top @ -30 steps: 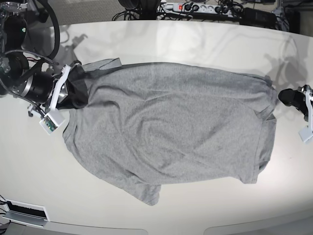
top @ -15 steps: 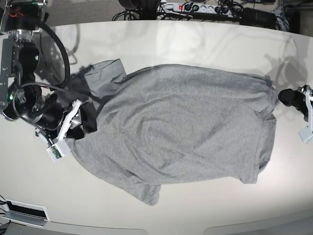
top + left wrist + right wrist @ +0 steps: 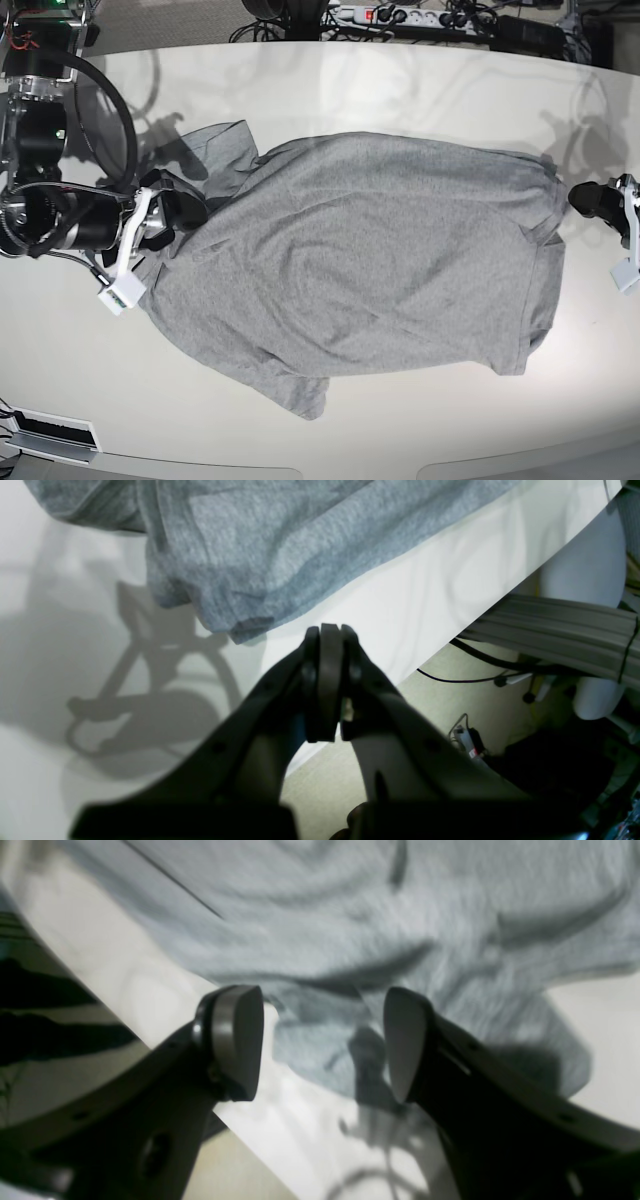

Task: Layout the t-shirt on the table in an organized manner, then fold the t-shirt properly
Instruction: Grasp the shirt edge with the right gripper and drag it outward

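Heather-grey cotton, thin and limp: the t-shirt [image 3: 360, 265] lies spread across the middle of the glossy off-white counter [image 3: 400, 90], mostly flat, with soft ripples in the body, a sleeve [image 3: 222, 150] bunched at the upper left of the base view and a second sleeve [image 3: 300, 393] curled under near the front edge. It looks light and wholly without stiffness, so it should drape and drag instead of sliding as one piece, and the slick counter will likely let it creep when tugged. A doubled seam is the best hold: a sleeve cuff, shoulder or hem corner [image 3: 250, 625], pinched through both layers.

The right end effector [image 3: 322, 1045] hangs spread wide just over the crumpled sleeve end, gripping nothing. The left end effector [image 3: 327, 680] is pressed together and empty, just off the hem corner.
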{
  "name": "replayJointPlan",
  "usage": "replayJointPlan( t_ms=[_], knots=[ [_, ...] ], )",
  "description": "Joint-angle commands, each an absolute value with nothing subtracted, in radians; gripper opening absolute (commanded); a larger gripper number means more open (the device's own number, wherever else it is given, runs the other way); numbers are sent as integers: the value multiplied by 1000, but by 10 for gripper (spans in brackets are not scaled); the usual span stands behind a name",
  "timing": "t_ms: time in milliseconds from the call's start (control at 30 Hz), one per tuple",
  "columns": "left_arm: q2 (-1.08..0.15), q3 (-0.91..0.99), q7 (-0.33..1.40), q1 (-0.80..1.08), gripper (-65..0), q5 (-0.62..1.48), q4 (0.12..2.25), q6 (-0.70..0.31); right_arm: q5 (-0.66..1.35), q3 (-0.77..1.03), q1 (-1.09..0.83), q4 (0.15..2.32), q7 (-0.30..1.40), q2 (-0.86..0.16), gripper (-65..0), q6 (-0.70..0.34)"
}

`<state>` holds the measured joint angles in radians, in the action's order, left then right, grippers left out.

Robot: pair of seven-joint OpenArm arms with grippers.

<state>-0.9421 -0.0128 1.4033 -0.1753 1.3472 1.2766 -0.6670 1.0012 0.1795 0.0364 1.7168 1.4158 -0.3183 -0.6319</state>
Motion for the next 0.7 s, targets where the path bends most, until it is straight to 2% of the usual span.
replayJointPlan(
  t_ms=[0,133,367,467,600,667],
  knots=[
    [-970,0,1396,-191,-650,1365,1287,-673,1054,213,52,1747,1396,-333,-265,-641],
    [-970,0,1396,-191,-650,1365,1287,-673,1175,325,4,1757,1396,-335,-265,-642],
    [-970,0,1396,-192,-650,1366,1287,-673,1169,403,-172,1757,1396,-335,-265,-698],
    [-970,0,1396,-192,-650,1365,1287,-673,1061,407,-237,1756,1378,-333,-265,-698],
    [-970,0,1396,-191,-650,1366,1287,-673,858,406,-290,1730,1154,-315,-259,-695],
    [-970,0,1396,-192,-650,1368,1287,-673,789,406,-290,1702,1104,-295,-256,-681]
  ],
)
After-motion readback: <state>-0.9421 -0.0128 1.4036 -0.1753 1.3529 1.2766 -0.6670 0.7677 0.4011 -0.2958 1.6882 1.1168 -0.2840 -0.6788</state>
